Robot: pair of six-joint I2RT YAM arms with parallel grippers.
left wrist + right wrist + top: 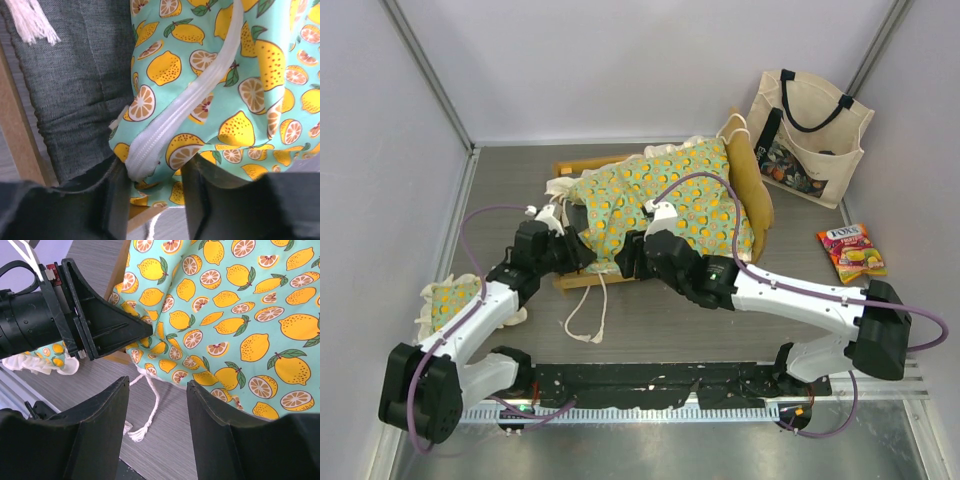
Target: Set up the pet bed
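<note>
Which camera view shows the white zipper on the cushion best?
Left wrist view: the white zipper runs close-up along the citrus-print mattress cushion, its end inside the left gripper. The top and right wrist views show only the cushion's printed fabric, no zipper.

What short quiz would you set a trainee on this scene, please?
1. True or false: the cream tote bag lies flat on the mattress cushion.
2. What sits between the left gripper's fingers? A) a sweet packet B) the cushion's corner with its white zip C) a tote handle.
3. Where is the small matching pillow?
Key: 1 false, it stands upright at the far right, off the cushion; 2 B; 3 on the table, beside the left arm.
</note>
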